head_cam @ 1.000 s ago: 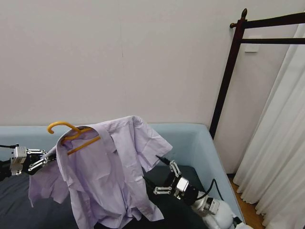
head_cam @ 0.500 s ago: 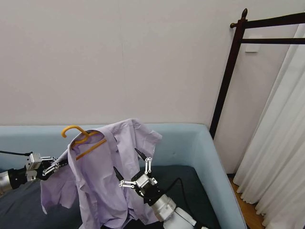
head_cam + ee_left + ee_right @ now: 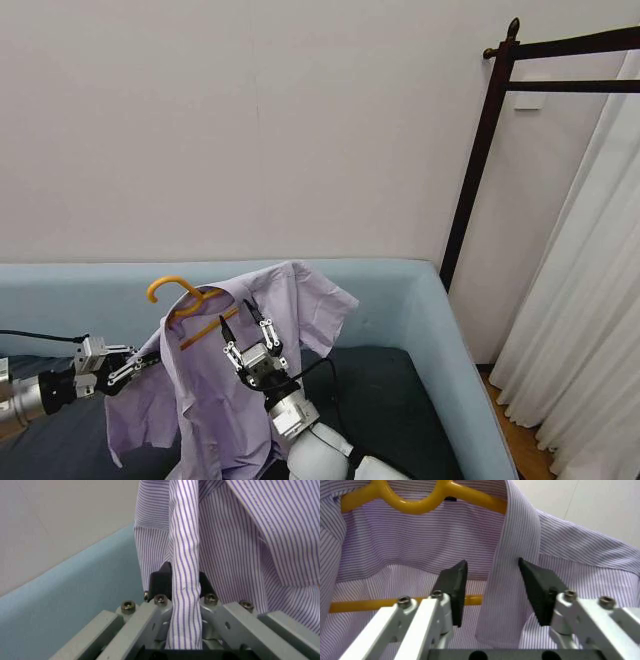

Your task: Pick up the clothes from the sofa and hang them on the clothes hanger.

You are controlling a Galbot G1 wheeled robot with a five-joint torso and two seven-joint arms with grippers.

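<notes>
Above the sofa (image 3: pixel 395 300) seat, the striped shirt (image 3: pixel 205 410) hangs on its yellow hanger (image 3: pixel 420 506); my left gripper (image 3: pixel 140 363) is clenched on a fold at its side; my right gripper (image 3: pixel 244 328) stands released astride the front placket. The cloth looks light, limp and prone to slip; I'd grasp the hanger's bar. The hem is cut off.

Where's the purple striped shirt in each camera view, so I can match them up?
Head view: shirt hangs low, left of centre, on the yellow hanger, with the left hand at its sleeve side.
Left wrist view: shirt is close ahead, with a fold pinched in the left hand.
Right wrist view: shirt is on the hanger, with its front edge between the open right hand.
Shared landmark: the pale wall behind.
</notes>
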